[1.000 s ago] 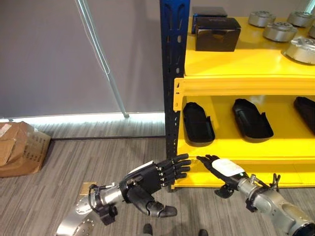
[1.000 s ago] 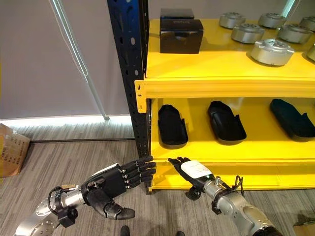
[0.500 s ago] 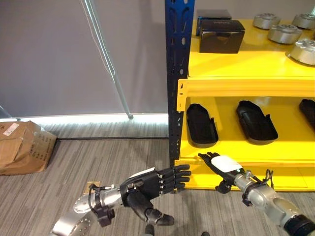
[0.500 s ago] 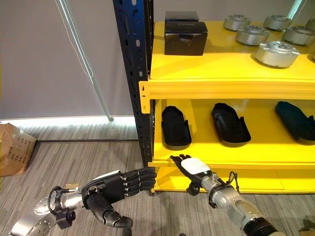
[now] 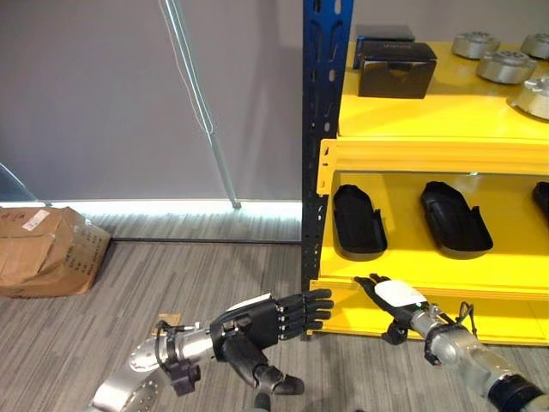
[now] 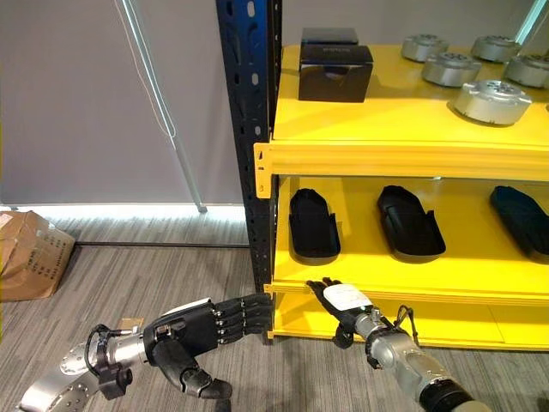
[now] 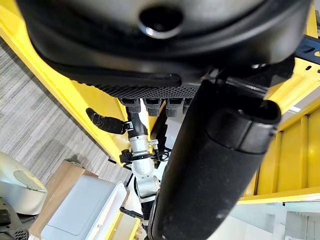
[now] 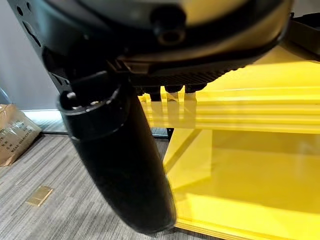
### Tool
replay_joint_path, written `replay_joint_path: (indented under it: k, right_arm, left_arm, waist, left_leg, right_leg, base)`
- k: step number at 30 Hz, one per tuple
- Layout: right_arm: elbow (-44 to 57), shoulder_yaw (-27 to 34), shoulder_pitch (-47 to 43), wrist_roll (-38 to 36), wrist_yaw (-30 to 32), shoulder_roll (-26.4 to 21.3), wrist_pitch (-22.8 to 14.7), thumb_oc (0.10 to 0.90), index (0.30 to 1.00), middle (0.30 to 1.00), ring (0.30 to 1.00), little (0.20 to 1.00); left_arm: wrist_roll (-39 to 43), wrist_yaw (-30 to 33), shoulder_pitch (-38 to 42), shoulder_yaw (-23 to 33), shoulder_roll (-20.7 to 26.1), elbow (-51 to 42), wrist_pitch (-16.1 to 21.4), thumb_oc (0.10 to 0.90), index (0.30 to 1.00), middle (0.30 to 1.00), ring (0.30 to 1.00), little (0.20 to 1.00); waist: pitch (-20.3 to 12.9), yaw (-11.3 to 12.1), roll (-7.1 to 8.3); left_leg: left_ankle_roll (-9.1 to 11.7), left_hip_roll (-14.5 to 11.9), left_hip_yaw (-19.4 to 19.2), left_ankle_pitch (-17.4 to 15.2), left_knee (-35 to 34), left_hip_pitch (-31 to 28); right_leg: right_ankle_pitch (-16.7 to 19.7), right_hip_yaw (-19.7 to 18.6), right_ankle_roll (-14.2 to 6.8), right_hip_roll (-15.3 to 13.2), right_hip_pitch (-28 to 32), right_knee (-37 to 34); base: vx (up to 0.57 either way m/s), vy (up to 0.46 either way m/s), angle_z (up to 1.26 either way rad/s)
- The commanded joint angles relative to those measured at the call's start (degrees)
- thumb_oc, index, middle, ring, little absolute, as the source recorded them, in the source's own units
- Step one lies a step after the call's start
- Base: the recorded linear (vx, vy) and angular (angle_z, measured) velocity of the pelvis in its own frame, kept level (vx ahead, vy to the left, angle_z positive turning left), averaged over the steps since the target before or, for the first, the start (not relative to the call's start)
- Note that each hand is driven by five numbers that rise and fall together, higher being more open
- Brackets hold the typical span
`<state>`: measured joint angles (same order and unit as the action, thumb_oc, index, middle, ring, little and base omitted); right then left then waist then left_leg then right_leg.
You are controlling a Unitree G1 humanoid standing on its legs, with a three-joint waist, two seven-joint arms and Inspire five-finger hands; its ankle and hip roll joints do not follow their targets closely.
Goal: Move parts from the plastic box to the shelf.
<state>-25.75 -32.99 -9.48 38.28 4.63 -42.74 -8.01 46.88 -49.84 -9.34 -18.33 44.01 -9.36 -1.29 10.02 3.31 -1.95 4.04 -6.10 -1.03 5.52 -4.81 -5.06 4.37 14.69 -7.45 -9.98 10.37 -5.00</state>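
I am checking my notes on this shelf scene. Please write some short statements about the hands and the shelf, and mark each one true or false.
1. The left hand holds a black part. False: its fingers are straight and it holds nothing.
2. The right hand is open, near the front edge of the yellow shelf. True.
3. Black tray-shaped parts lie on the lower level of the shelf. True.
4. The top level of the shelf is bare. False: black boxes and round silver parts stand there.
5. A cardboard box lies on the floor to the left. True.
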Motion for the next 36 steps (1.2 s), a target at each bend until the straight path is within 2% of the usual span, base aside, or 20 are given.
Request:
replay_joint_path:
  k: [1,13,19,25,30,36]
  right_arm:
    - [-5.15,-2.51,-12.59,0.47,3.39,0.81,2.07,0.900,1.000,1.000,1.000,1.000]
    - [-11.92,-3.82,-17.09,-1.14,3.17,2.27,4.97,0.900,1.000,1.000,1.000,1.000]
    - [-12.73,-3.39,-18.25,-1.88,3.73,2.51,4.66,0.900,1.000,1.000,1.000,1.000]
    - [-8.69,-2.73,-16.68,-1.87,2.47,2.54,4.52,0.900,1.000,1.000,1.000,1.000]
    - [-0.70,-0.16,-11.05,-1.05,0.54,2.03,3.56,0.900,1.000,1.000,1.000,1.000]
    - [11.57,4.24,-3.65,1.31,0.63,-1.41,1.22,0.900,1.000,1.000,1.000,1.000]
  left_arm:
    - [3.10,-2.69,6.58,0.01,-1.21,-3.74,2.32,0.900,1.000,1.000,1.000,1.000]
    - [2.87,-3.49,7.45,-0.34,-2.12,-4.18,0.02,0.900,1.000,1.000,1.000,1.000]
    - [2.80,-3.72,7.47,-0.10,-2.19,-4.66,-0.85,0.900,1.000,1.000,1.000,1.000]
    - [2.53,-3.39,6.94,0.46,-2.73,-4.94,-0.77,0.900,1.000,1.000,1.000,1.000]
    - [2.13,-2.77,5.45,1.65,-3.22,-5.52,0.31,0.900,1.000,1.000,1.000,1.000]
    - [2.27,-1.26,3.39,2.94,-2.55,-6.21,1.86,0.900,1.000,1.000,1.000,1.000]
  waist:
    - [-0.01,2.28,0.82]
    - [0.82,3.62,-0.08]
    - [0.82,3.89,-0.24]
    - [1.05,3.40,-0.31]
    - [1.66,1.90,-0.16]
    - [1.96,-0.30,0.44]
  left_leg:
    - [-1.31,-0.32,-4.45,-5.96,3.09,-0.92]
    - [-1.23,-0.18,-3.33,-6.06,4.11,-0.16]
    - [-1.20,-0.11,-2.94,-6.05,4.30,-0.12]
    - [-1.26,-0.18,-3.06,-6.00,4.49,0.06]
    - [-1.41,-0.30,-3.80,-5.96,4.70,0.20]
    - [-1.63,-0.62,-5.07,-5.87,4.56,0.05]
  right_leg:
    - [-7.34,0.61,1.08,-0.52,-1.54,6.49]
    - [-7.83,1.23,1.59,-0.77,-1.96,7.54]
    - [-8.06,1.43,1.74,-0.76,-1.94,7.93]
    - [-8.12,1.11,1.81,-0.68,-2.38,8.34]
    - [-7.86,0.19,1.61,-0.71,-3.09,8.61]
    - [-7.35,-0.92,1.12,-0.64,-3.64,8.47]
  base:
    - [0.00,0.000,0.00]
    - [0.02,-0.007,0.01]
    - [0.02,-0.005,0.09]
    - [0.00,-0.001,0.05]
    - [-0.01,0.006,-0.01]
    - [0.00,0.000,-0.01]
